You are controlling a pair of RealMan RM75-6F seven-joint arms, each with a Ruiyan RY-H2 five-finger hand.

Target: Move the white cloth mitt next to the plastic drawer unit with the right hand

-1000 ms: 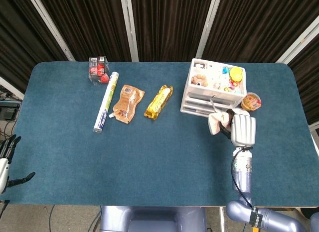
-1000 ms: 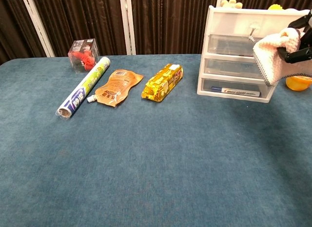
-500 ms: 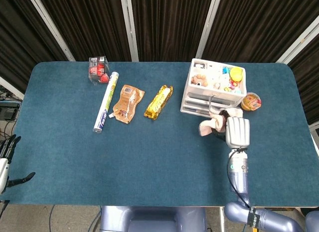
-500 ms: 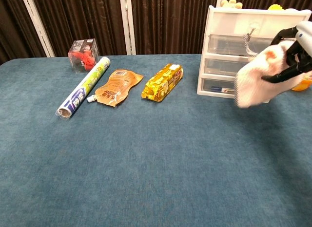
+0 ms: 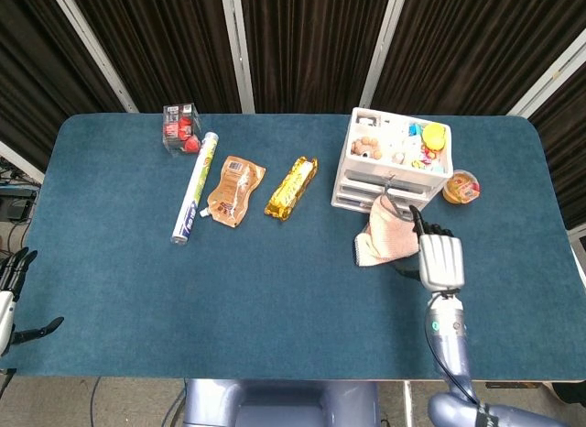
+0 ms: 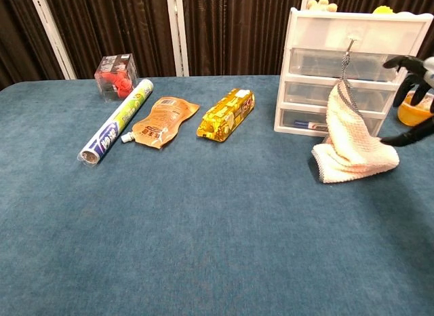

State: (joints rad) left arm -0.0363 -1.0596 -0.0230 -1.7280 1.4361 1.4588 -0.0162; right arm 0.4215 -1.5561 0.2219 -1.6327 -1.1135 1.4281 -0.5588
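**Release stage: mitt resting beside the drawers, right hand at its edge**

Far to the left of your working hand, the left hand [image 5: 13,285] hangs off the table's [image 5: 275,299] left edge, its fingers apart and holding nothing. Well to the left of your right hand, at the far side of the table, lie a clear box of red items [image 6: 116,76], a foil roll [image 6: 116,121], an orange pouch [image 6: 159,122] and a gold snack bar [image 6: 226,113], none of them involved in the task.

Just left of and touching your right hand [image 5: 439,257], the white cloth mitt [image 6: 351,145] rests on the table in front of the plastic drawer unit [image 6: 352,65]. Its upper corner rises in a peak, and its loop reaches up to the unit's front; the loop is hooked there. In the chest view your fingers [image 6: 410,134] are spread, one touching the mitt's right edge, and nothing appears pinched, so read the hand as open; the grip surface itself is partly hidden. An orange cup [image 5: 461,186] stands beyond your hand, to the right of the unit.

Judged from this, the placing step is essentially done and release is in hand. Your next move calls for drawing the right hand clear toward you without dragging the mitt or catching its loop, and without brushing the cup.
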